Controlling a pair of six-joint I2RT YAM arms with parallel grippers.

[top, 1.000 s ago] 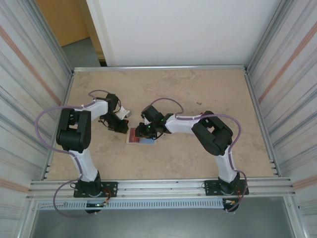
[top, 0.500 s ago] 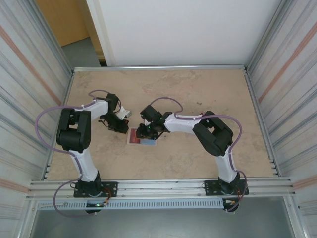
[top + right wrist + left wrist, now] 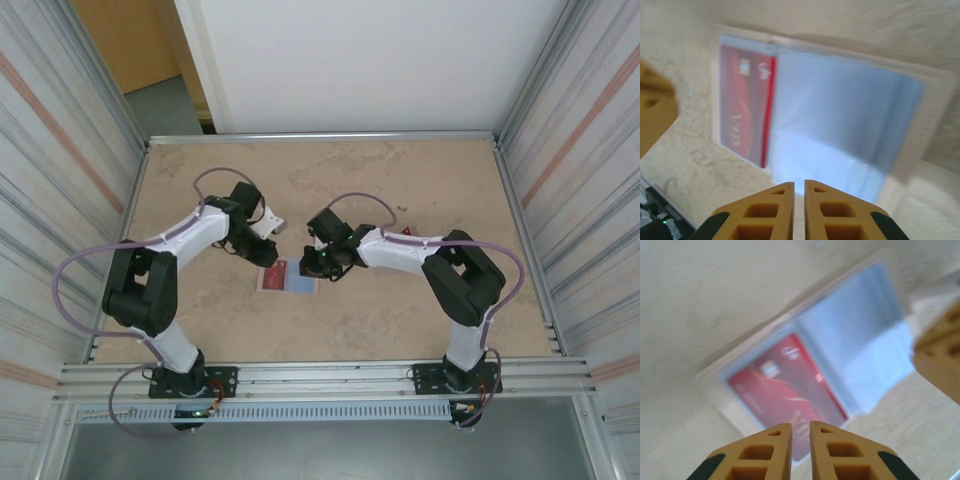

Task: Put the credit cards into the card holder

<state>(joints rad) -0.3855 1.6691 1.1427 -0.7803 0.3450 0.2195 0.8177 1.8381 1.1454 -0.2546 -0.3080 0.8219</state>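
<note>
the holder lies open and flat in the middle of the top view, just below the two wrists. one red card sits on its left panel, but i can't tell if it is tucked into the pocket or only lying on it. the other panel shows a pale blue pocket.

the left gripper hangs over the card's far edge with its fingers pinched almost together and nothing between them. the right gripper is the same, narrow and empty, over the blue side.

the card looks thin, stiff, light and slick, so i'd take it by a short edge, or push it flat. the holder looks soft and likely to slide.

the table has plenty of room toward the top of the frame, and the rails are well apart. the tight spot is between the two grippers.
</note>
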